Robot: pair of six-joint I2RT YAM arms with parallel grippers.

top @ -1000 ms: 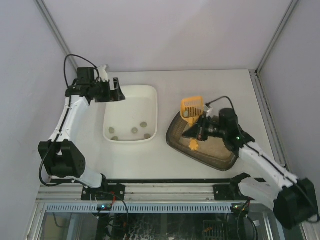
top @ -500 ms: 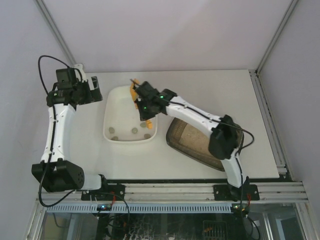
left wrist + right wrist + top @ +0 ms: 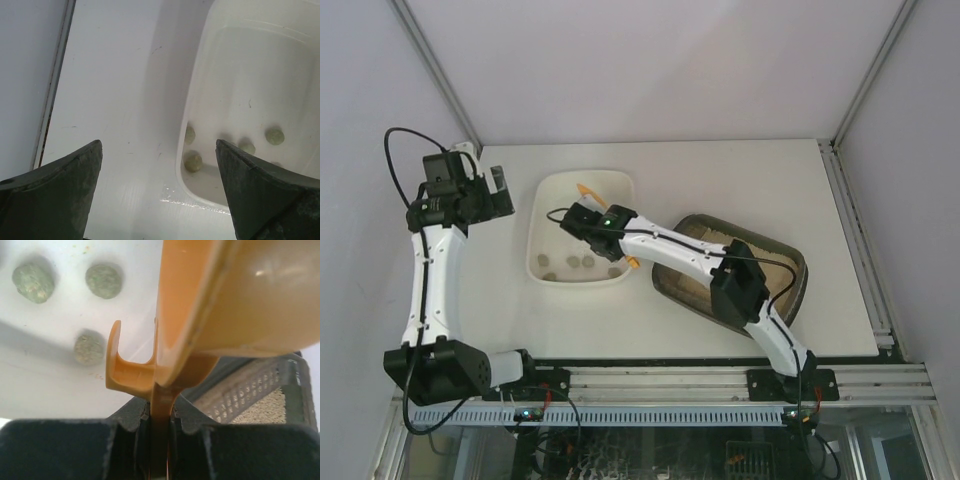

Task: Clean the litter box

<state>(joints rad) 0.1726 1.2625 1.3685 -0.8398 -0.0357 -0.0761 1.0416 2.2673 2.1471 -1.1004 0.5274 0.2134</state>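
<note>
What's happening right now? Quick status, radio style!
Left gripper open, empty, beside white tub. Right gripper shut on orange scoop, over tub. Litter box under right arm; clumps in tub.

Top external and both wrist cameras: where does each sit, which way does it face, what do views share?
Top external: above and behind the bases, looking down on the table; both arms show, left gripper beside the white tub, right gripper over it.
Left wrist: on the left arm, looking down between open fingers at the tub wall and clumps.
Right wrist: looks past fingers shut on the orange scoop at tub floor and litter box.
Shared: all three show the tub and clumps.
</note>
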